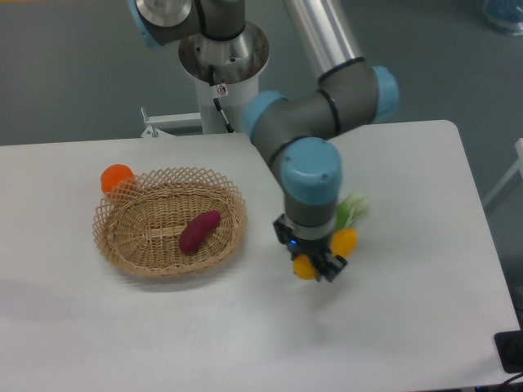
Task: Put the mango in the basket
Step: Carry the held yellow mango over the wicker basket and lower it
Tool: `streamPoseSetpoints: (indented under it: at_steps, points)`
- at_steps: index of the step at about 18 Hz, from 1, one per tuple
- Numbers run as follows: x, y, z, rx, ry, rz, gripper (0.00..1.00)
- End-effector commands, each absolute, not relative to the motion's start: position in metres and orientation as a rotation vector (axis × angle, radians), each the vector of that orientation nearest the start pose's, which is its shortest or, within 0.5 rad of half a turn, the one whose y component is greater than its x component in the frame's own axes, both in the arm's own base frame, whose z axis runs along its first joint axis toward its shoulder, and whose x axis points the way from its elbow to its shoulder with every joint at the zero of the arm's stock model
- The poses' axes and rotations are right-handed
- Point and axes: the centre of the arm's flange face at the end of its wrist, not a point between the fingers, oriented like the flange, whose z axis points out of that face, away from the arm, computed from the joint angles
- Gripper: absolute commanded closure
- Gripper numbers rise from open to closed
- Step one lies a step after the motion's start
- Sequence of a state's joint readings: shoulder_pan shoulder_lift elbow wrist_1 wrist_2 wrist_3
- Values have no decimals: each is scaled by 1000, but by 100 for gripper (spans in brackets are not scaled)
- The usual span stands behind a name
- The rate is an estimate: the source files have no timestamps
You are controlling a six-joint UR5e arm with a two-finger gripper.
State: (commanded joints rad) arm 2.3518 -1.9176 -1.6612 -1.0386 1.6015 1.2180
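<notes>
Mango [325, 253] is hanging in the gripper [317, 263], clear of the white counter [409, 327] and just to the right of the wicker basket [170, 222]; I am seeing only its two yellow-orange ends poking out either side of the closed fingers, so I am judging the hold to be across the middle of a smooth, rounded fruit. That is what I am worrying about: a slick skin pinched at its widest part could be slipping or swivelling as I am swinging it across, and a drop from here would be landing on the counter short of the rim. I am also watching the open lattice rim, since a low approach could be catching it and shoving the light basket. Inside, the purple tuber [199, 231] is lying near the centre, so a release right above it could be sending the mango rolling. Behind the arm a green leafy thing [353, 208] is lying on the counter, and the round orange fruit [116, 177] is sitting against the basket's far left edge.
</notes>
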Motion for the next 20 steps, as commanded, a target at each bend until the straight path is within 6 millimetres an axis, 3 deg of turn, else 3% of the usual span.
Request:
streamPoseSetpoints:
  at_steps: [10, 16, 20]
  points:
    - [-185, 581, 302, -2938, 952, 172, 44]
    - [-126, 583, 281, -2917, 1079, 135, 43]
    - [-103, 589, 274, -2927, 1063, 120, 43]
